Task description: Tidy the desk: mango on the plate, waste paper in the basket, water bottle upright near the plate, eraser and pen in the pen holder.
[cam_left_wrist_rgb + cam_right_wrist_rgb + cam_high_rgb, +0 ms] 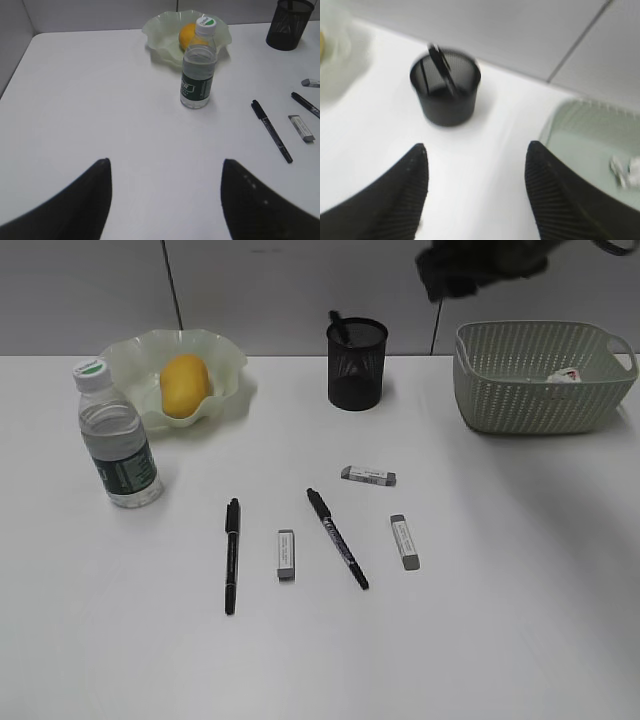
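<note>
The mango (185, 385) lies in the pale green plate (130, 355). The water bottle (117, 438) stands upright just in front of the plate; it also shows in the left wrist view (198, 65). The waste paper (565, 375) lies in the green basket (500, 390). The black pen holder (356, 365) has one pen in it. Two pens (231, 555) (337, 538) and three erasers (286, 554) (368, 475) (405, 541) lie on the desk (500, 620). My right gripper (476, 150) is open and empty, high between holder and basket. My left gripper (165, 162) is open and empty above the desk's left part.
A grey wall with panel seams runs behind the desk. In the exterior view the right arm (480, 265) shows as a dark blurred shape at the top. The left arm is out of that view.
</note>
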`<state>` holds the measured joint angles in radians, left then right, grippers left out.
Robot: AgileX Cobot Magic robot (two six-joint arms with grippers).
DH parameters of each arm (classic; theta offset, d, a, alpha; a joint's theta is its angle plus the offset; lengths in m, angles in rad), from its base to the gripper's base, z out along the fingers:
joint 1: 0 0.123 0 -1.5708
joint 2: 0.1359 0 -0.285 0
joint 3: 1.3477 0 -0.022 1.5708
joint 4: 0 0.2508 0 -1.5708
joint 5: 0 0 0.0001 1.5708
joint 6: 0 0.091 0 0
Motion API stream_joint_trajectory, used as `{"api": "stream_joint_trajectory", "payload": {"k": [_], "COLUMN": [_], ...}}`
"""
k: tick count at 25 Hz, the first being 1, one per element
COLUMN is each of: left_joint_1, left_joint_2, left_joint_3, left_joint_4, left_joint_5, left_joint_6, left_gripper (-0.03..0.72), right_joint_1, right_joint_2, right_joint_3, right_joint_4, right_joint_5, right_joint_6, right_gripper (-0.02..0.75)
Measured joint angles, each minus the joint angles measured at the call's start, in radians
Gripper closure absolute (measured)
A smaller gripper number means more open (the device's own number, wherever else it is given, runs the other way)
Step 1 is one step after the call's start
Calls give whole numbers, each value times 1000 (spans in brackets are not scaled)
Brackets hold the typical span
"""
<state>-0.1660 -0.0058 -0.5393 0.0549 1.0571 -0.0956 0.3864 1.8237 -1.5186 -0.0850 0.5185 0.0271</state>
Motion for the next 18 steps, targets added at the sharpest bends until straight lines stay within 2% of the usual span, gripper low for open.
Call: {"api": "stream_joint_trajectory", "payload": {"k": [7,10,14,18], "left_joint_1": [0,0,0,0], "left_joint_2": [0,0,29,106], "left_joint_3": [0,0,0,0], "left_joint_4": [2,2,2,1], "left_joint_5": [-1,-2,-2,-3], "left_joint_6": [0,0,0,0], "left_gripper": [181,181,181,181], "right_joint_1": [0,0,0,0], "right_joint_2": [-571,-840,-1233,-1559], "right_joint_3": [540,741,945,998], "right_joint_4": [47,50,52,59], "right_joint_5": [399,510,551,530], "right_joint_6": [-4,-4,-8,-17], "right_gripper": [269,270,270,270]}}
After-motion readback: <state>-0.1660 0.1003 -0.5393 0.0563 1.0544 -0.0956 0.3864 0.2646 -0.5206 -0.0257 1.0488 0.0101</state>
